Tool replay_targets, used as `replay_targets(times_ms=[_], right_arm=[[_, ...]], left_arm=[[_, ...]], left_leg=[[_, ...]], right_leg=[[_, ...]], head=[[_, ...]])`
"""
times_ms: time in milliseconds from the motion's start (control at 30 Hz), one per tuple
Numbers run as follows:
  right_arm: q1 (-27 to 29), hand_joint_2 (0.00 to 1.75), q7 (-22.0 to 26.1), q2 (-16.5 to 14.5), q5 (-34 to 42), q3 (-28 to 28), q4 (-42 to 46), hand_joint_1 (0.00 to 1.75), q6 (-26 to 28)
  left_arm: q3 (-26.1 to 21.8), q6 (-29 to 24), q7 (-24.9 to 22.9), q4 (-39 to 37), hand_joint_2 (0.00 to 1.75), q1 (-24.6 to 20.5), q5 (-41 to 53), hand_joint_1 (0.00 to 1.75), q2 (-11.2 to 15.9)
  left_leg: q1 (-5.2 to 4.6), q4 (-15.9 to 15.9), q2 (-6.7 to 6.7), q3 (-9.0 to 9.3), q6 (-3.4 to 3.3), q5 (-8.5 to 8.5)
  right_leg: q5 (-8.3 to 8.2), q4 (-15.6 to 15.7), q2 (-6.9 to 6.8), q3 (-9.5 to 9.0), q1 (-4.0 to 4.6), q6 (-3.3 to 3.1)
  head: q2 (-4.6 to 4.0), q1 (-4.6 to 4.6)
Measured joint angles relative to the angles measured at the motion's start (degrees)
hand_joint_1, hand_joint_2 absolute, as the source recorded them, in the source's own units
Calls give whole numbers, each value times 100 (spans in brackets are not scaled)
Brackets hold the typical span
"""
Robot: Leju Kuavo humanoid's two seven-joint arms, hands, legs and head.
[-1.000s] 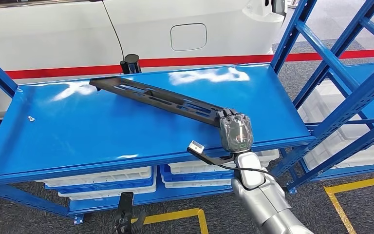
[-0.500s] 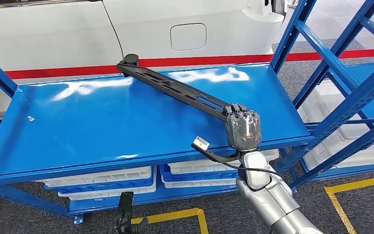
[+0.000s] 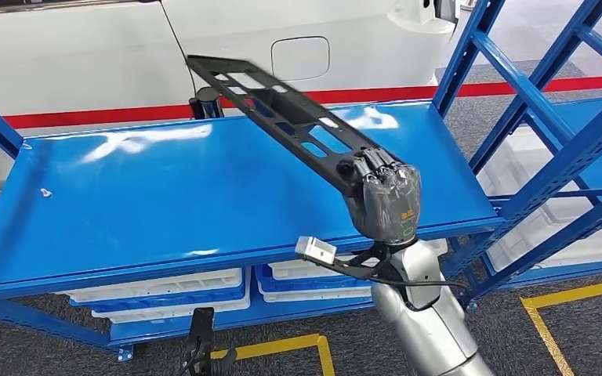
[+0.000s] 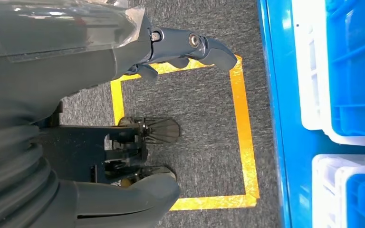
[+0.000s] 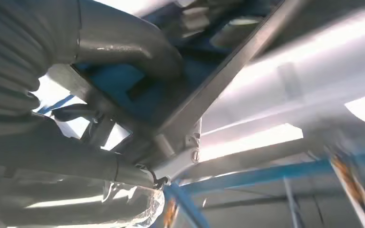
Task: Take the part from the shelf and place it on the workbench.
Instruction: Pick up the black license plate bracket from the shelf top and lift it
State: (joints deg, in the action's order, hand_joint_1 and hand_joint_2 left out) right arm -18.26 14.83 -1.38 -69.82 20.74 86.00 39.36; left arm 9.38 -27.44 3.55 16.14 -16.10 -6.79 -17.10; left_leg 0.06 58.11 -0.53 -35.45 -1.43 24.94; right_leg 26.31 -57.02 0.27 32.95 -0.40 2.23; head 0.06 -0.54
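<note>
Right hand [image 3: 384, 205]: your fingers are wrapped around the near end of the part [image 3: 282, 117], a long black slotted bracket, which rises clear of the blue shelf [image 3: 125, 196] and slants away toward 11 o'clock in the head view, its far end in front of the white panel behind. Left hand [image 4: 180, 47]: hangs low over the carpet with nothing in it, fingers loosely apart. Handling: the part looks rigid and flat, likely moderate in weight; held by one end it will lever hard against your grip, so expect droop or twist, and a hold nearer the middle would balance better. Swing it wide of the shelf uprights [image 3: 470, 55] at 1 o'clock. Hidden or unclear: the right wrist view is blurred, finger contact is hard to read there, and the underside of the part cannot be made out.
</note>
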Motion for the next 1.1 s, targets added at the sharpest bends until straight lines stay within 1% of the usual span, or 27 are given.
replay_targets(times_ms=[33,67,100,133,200,267,333,400,567,700,833,1000,1100], right_arm=[[109,175,1141,-309,549,-484,3,175,0],[214,175,1986,-528,1005,-891,-2,175,-1],[308,175,2432,-695,1407,-1204,-11,175,-1],[392,175,2495,-820,1751,-1381,-27,175,-2],[518,175,2434,-991,2532,-1514,-78,175,-2],[578,175,2400,-1048,3348,-1505,-132,175,-3],[624,175,2379,-1028,4047,-1416,-164,175,-4],[668,175,2347,-967,4570,-1214,-172,175,-5],[687,175,2196,-645,5829,-531,-108,175,-30],[692,175,2181,-484,6061,-234,-37,175,-35],[690,175,2197,-403,6208,-61,8,175,-80],[686,175,2183,-346,6609,89,98,175,-415],[686,175,2175,-336,6697,113,120,175,-509]], left_arm=[[11,-14,21,-1,175,-1,-28,0,0],[22,-23,35,-1,175,-2,-49,0,-1],[29,-33,46,-1,175,-1,-75,0,-1],[36,-42,52,-1,175,-1,-100,0,-1],[54,-58,61,-1,175,-3,-143,0,-1],[73,-84,59,-1,175,-5,-179,0,-1],[101,-104,49,-2,175,-6,-207,0,-1],[136,-119,41,-3,175,-12,-225,0,-1],[182,-152,45,-3,175,-19,-281,0,2],[203,-158,47,-3,175,-23,-308,0,3],[205,-185,47,-3,175,-23,-350,0,3],[201,-204,53,-4,175,-22,-446,0,4],[201,-205,58,-5,175,-23,-463,0,5]], left_leg=[[4,-2,-15,1,1,-1],[7,-4,-34,0,1,-1],[10,-5,-50,1,1,-1],[11,-6,-58,1,2,-2],[9,-7,-54,1,2,-2],[5,-7,-44,3,2,-2],[1,-7,-35,4,1,-2],[-1,-6,-31,4,1,-2],[0,-5,-33,4,1,-1],[0,-6,-31,4,1,-1],[1,-6,-32,4,1,-1],[0,-6,-32,4,1,-1],[0,-6,-32,4,1,-1]], right_leg=[[7,0,-13,-5,3,5],[14,0,-31,-13,5,12],[20,0,-46,-20,7,18],[22,0,-53,-24,8,20],[22,-1,-49,-22,7,21],[20,0,-42,-21,5,22],[19,-1,-34,-21,2,24],[18,-1,-28,-20,0,25],[18,-1,-29,-18,1,26],[19,-1,-28,-17,1,25],[19,-1,-28,-18,1,25],[19,-1,-28,-19,1,25],[19,-1,-28,-19,1,25]], head=[[1,1],[0,-2],[0,-5],[0,-5],[1,-4],[1,-5],[1,-6],[1,-4],[0,-3],[1,-3],[0,-3],[1,-3],[1,-3]])
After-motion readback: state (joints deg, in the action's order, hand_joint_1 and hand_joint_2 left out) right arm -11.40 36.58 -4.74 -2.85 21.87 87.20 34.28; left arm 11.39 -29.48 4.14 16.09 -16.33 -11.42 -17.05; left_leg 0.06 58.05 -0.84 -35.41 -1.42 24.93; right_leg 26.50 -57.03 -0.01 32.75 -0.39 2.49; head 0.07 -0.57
